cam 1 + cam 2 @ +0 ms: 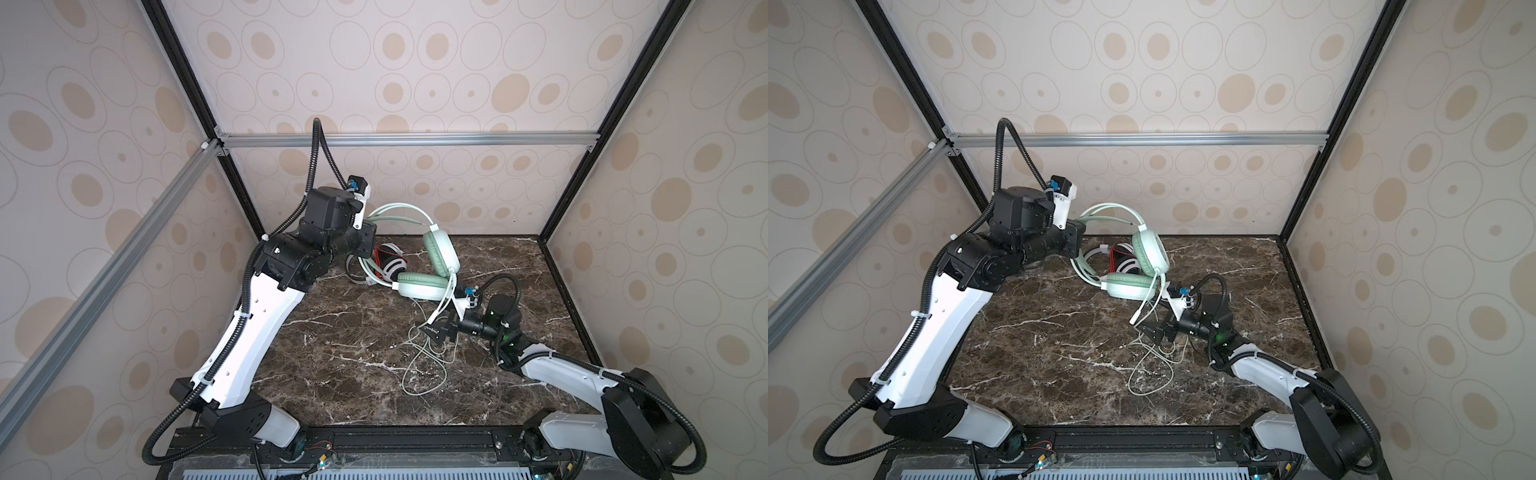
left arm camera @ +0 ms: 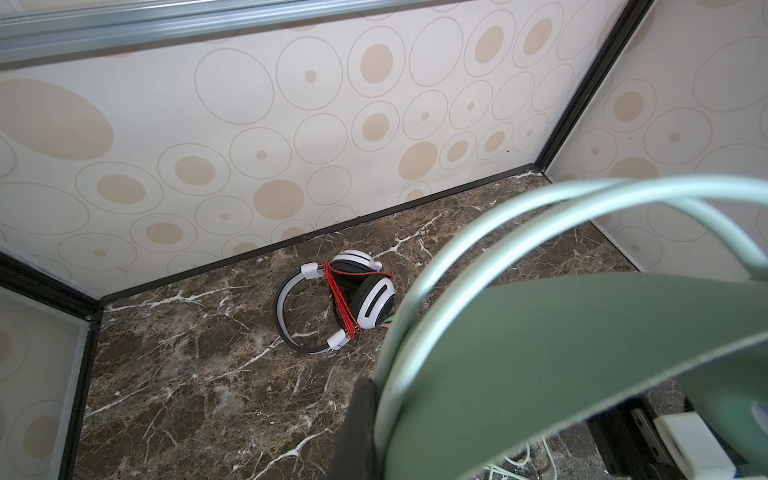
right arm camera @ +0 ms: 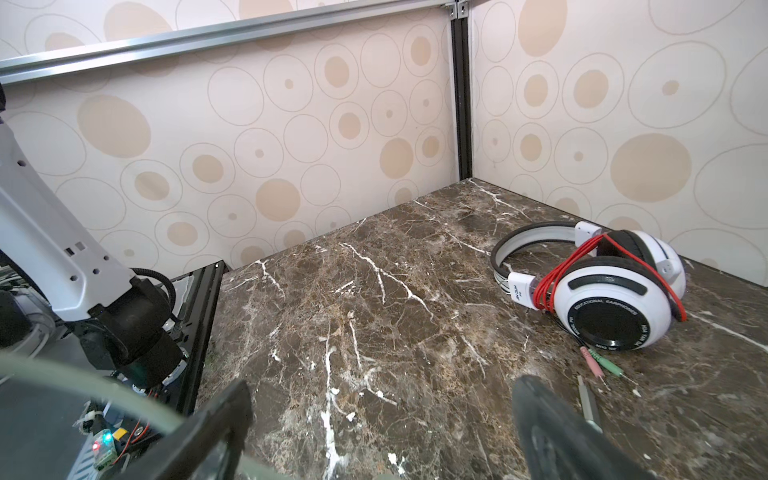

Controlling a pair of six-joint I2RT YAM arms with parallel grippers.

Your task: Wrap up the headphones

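Two headsets: the white headset (image 2: 353, 299) lies wound on the surface (image 1: 332, 353); the green headset (image 1: 440, 253) is held up by its band in the clamped left pincer (image 1: 367, 241) — its loose cord (image 1: 424, 365) likely needs gathering by the wide-spread right pincer (image 3: 386, 432).

A dark brown marble tabletop (image 1: 353, 332), veined in white, is serving as the floor. Pale walls (image 1: 415, 62) printed with beige ovals and thin grey rings are rising from its far, left and right edges. Black posts (image 1: 604, 120) are standing at its two far corners, a silver rail (image 1: 407, 139) is running above its far edge, and soft, even light is falling across it.
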